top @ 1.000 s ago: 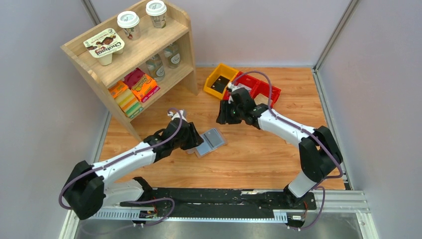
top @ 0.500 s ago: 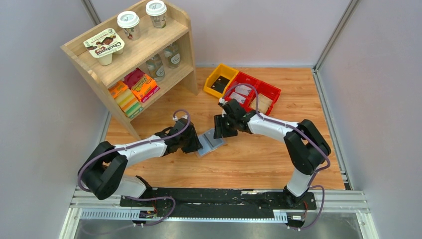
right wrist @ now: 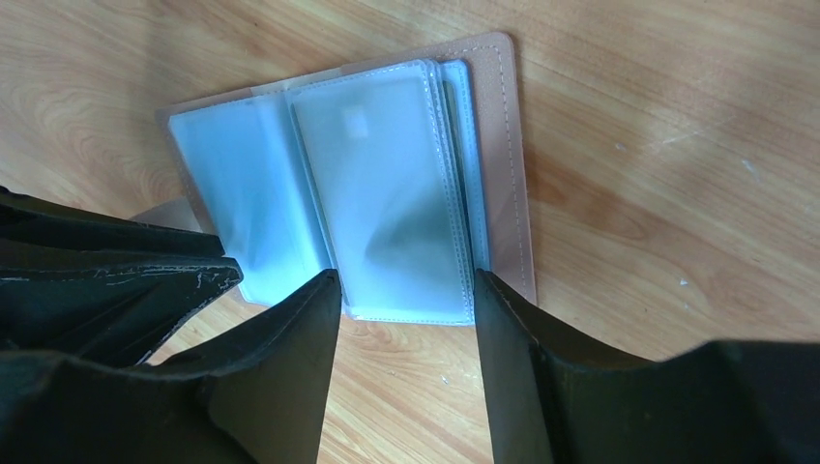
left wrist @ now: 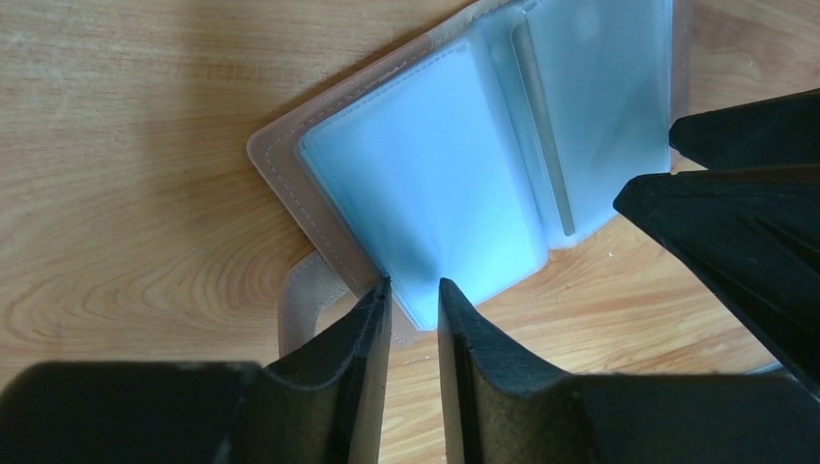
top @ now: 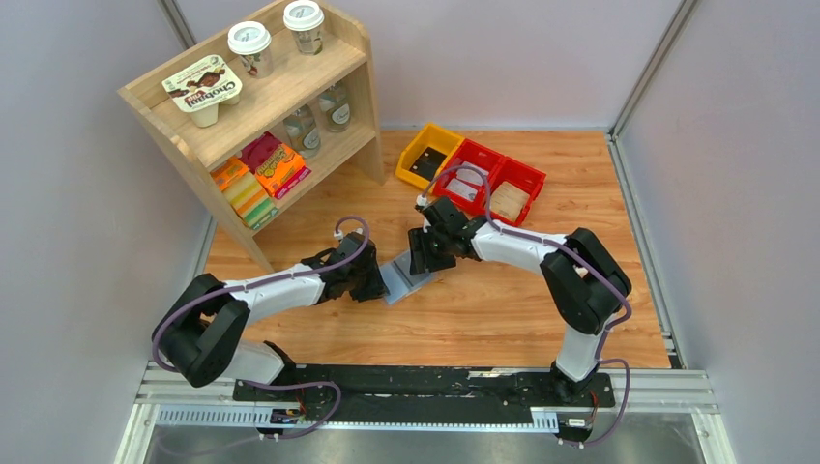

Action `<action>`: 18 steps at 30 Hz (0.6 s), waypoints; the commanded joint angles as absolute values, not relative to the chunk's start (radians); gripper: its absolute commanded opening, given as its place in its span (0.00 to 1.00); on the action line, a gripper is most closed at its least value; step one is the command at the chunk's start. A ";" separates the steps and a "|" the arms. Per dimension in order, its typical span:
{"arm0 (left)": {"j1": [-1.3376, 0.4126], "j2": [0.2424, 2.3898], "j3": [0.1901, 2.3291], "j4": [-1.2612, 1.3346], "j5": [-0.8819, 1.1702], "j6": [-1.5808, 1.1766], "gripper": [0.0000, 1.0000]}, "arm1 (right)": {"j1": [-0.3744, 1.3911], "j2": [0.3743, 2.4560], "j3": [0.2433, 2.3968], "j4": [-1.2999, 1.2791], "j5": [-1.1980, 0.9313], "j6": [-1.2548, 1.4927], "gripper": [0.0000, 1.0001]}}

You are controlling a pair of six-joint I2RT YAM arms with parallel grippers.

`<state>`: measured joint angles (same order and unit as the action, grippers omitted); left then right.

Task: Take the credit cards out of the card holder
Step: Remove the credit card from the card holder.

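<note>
The card holder (top: pixel 407 277) lies open on the wooden table, blue-grey translucent sleeves on a pale pinkish cover. It fills the left wrist view (left wrist: pixel 464 174) and the right wrist view (right wrist: pixel 367 213). A faint chip outline shows through one sleeve (right wrist: pixel 354 122), as of a pale card inside. My left gripper (top: pixel 379 282) has its tips at the holder's near corner (left wrist: pixel 414 285), jaws a narrow gap apart, with nothing clearly gripped. My right gripper (top: pixel 423 261) is open, its tips (right wrist: pixel 406 290) straddling the near edge of the other panel.
A yellow bin (top: pixel 440 138) holds a black card (top: pixel 423 164). Two red bins (top: pixel 534 180) behind the right arm hold a pale card (top: pixel 467 187) and a brownish card (top: pixel 510 200). A wooden shelf (top: pixel 253 104) with cups and packets stands at the back left.
My right gripper has moved from near the bins down and left onto the holder's far side. My left arm has stretched lower, its gripper staying at the holder's near side.
</note>
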<state>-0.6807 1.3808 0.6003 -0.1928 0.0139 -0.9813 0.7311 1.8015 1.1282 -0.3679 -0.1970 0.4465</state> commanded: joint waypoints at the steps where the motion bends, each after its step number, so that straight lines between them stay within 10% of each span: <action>1: -0.680 1.401 0.581 -0.192 0.003 -0.985 0.31 | 0.753 1.755 1.170 -0.396 -0.108 0.423 0.57; 18: -0.681 1.384 0.560 -0.179 0.003 -0.992 0.29 | 0.772 1.818 1.230 -0.397 -0.118 0.361 0.60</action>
